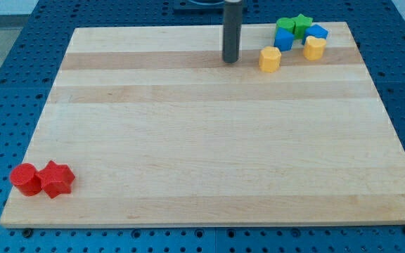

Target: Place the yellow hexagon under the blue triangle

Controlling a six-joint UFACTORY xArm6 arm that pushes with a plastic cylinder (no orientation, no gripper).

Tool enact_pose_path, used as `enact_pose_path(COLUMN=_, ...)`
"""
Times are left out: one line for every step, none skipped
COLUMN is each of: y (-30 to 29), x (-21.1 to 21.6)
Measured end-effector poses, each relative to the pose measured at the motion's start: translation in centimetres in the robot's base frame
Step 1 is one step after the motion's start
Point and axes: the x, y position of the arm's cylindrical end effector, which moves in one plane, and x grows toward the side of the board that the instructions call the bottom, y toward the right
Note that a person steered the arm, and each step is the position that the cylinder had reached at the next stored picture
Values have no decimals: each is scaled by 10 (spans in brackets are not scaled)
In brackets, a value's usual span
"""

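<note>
The yellow hexagon (270,58) lies on the wooden board near the view's top, right of centre. My tip (230,60) stands on the board just to the hexagon's left, a small gap apart from it. A blue block that looks like the cube (318,31) sits at the top right. A second blue block (284,39), the triangle, lies just above and to the right of the hexagon. A second yellow block (314,48) lies just below the blue cube.
A green block (284,25) and a green star (301,23) sit at the top of the cluster by the board's top edge. A red cylinder (25,178) and a red star (56,178) touch each other at the bottom left corner.
</note>
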Motion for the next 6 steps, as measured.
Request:
enact_pose_path(y=19, x=26)
enact_pose_path(y=61, x=22)
enact_pose_path(y=90, x=7)
enact_pose_path(y=112, x=2)
enact_pose_path(y=116, x=2)
enact_pose_path(y=82, x=9)
